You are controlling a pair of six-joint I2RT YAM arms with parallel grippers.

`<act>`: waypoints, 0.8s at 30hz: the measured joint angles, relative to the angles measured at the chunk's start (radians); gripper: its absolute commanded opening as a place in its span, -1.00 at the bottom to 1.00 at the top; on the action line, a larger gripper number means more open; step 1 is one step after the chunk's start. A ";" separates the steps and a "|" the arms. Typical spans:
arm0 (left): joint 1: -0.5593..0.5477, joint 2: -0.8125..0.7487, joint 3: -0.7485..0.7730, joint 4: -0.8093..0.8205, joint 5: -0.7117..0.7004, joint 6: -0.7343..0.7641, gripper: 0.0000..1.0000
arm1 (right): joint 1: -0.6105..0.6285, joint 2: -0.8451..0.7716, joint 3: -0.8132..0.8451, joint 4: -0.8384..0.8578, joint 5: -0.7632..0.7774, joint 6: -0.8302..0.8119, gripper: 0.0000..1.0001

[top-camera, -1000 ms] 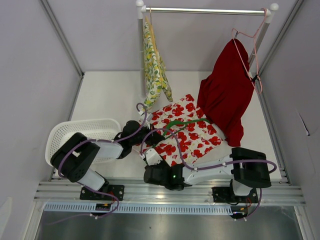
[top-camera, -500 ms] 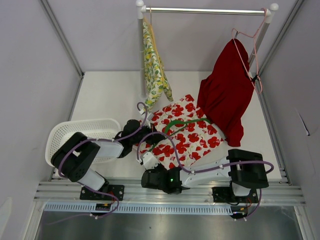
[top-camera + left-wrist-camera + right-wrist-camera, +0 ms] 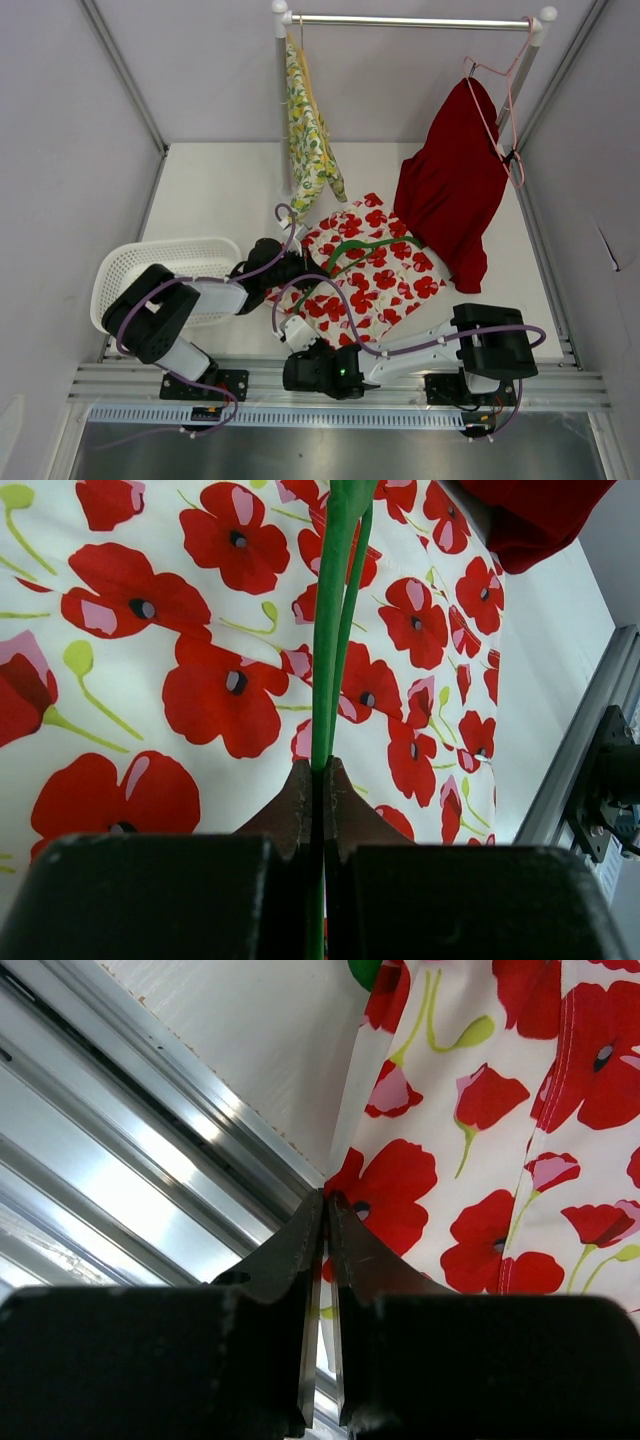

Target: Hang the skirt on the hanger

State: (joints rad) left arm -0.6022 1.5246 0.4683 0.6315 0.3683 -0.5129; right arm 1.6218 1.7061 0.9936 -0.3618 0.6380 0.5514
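Green hanger (image 3: 333,630) runs straight ahead from the left claw (image 3: 320,777) clamping it; the right claw (image 3: 325,1205) pinches the skirt (image 3: 480,1100) by its near hem.

On my screens the skirt (image 3: 372,282) was white, printed all over with red poppies that had dark centres, pink highlights and yellow-green stems and buds. The hanger (image 3: 352,248) was bright green. The left claw (image 3: 318,770) and the right claw (image 3: 325,1198) both showed black bodies with dark brown fingertips. I also noted a plain deep red garment (image 3: 450,190), a pink hanger (image 3: 508,100), a yellow cloth (image 3: 305,135) with a green leaf print, a white basket (image 3: 160,243), purple cables (image 3: 291,236), a white worktop (image 3: 220,190) and a silver rail (image 3: 120,385)
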 measured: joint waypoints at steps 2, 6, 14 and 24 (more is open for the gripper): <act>-0.001 0.000 0.000 0.000 -0.004 -0.001 -1.00 | 0.003 0.000 0.000 -0.004 -0.003 0.003 -0.79; -0.005 -0.003 -0.001 -0.001 -0.023 -0.002 -1.00 | 0.008 0.000 0.000 -0.009 -0.011 0.006 -0.79; -0.008 -0.067 -0.037 -0.003 -0.092 -0.003 -1.00 | 0.008 0.000 0.016 -0.002 -0.037 0.006 -0.78; -0.008 -0.101 -0.084 0.019 -0.164 -0.010 -1.00 | -0.003 0.000 0.016 0.016 -0.069 0.006 -0.78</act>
State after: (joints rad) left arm -0.6106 1.4235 0.3847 0.6510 0.2047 -0.5228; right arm 1.6192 1.7061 1.0100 -0.3454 0.5690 0.5579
